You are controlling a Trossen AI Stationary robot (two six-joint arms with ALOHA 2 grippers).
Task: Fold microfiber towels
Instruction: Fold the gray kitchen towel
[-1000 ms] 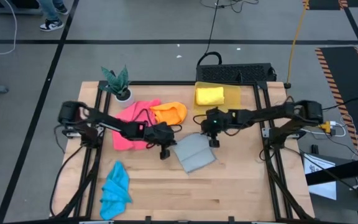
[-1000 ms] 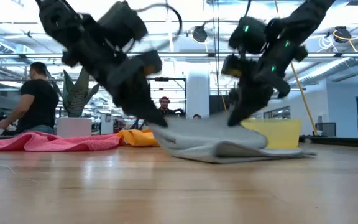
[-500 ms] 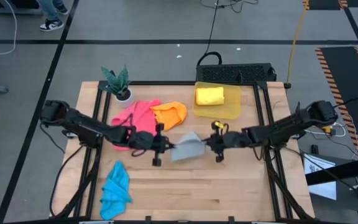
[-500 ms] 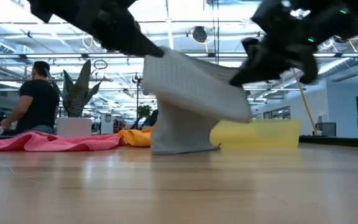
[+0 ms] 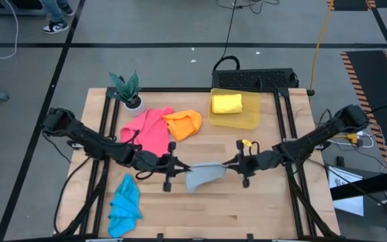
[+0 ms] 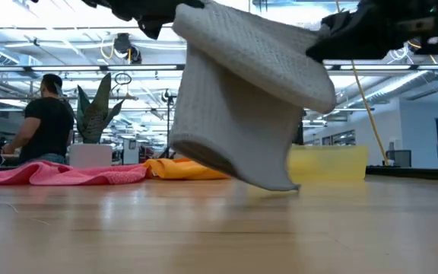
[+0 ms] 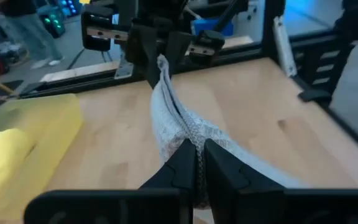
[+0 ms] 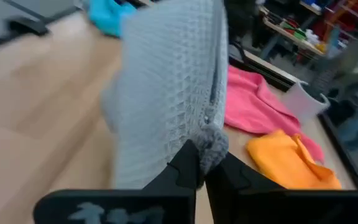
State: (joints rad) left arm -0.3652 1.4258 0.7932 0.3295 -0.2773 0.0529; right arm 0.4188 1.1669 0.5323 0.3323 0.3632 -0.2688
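A grey towel [image 5: 203, 175] hangs between my two grippers over the middle of the table, toward its near edge. My left gripper [image 5: 181, 168] is shut on its left end and my right gripper [image 5: 226, 163] on its right end. In the low view the towel [image 6: 242, 114] sags in a folded drape below both grippers. A pink towel [image 5: 146, 131] and an orange towel [image 5: 183, 123] lie at the far left. A blue towel [image 5: 125, 202] lies at the near left. A yellow towel [image 5: 226, 103] sits in the yellow bin [image 5: 250, 115]. My left gripper pinches a bunched edge of the grey towel's left end [image 7: 194, 142] between its two fingers, coming nearly level from the table's left. The cloth runs from there across to the other gripper and sags. My right gripper pinches a gathered corner of the towel's right end [image 8: 213, 144] between its two fingers, nearly level from the table's right. The towel hangs below the fingers, its lower fold [image 6: 268, 179] just above the table.
A potted plant [image 5: 127, 91] stands at the far left corner. Bare wood [image 5: 247, 208] spreads along the near edge under and right of the towel. A person [image 6: 44, 114] stands in the room beyond the table.
Both grippers have gone toward the table's near edge and up, tipping from pointing down to nearly level. The grey towel, which lay flat on the table, is now lifted off it and hangs draped between them.
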